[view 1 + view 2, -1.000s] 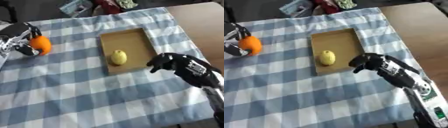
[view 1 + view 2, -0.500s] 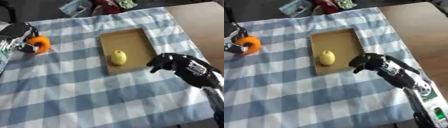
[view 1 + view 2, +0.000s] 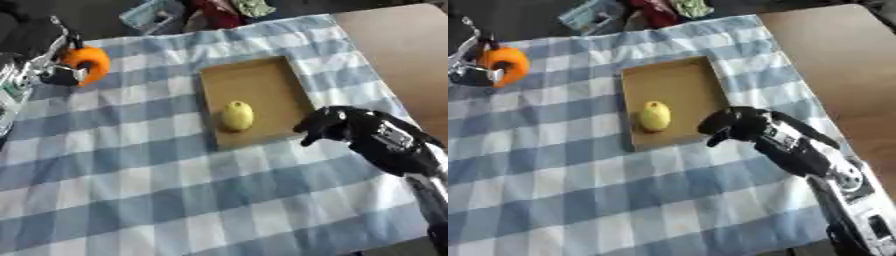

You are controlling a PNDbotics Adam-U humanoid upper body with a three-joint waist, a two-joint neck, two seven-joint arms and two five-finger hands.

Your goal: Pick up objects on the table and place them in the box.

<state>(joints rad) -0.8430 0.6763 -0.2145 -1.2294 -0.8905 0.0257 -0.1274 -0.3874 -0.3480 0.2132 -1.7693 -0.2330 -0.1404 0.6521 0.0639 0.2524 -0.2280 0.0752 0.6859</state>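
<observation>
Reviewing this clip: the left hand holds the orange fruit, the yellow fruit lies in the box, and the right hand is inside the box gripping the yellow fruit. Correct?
Not quite. The right hand is curled but holds nothing; it sits at the box's near right corner, apart from the yellow fruit, as the right eye view shows. The left hand does hold the orange fruit, and the yellow fruit does lie in the box.

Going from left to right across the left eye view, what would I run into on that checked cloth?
Left hand holding an orange fruit → shallow brown box with a yellow fruit inside → right hand, curled by the box's near right corner.
</observation>
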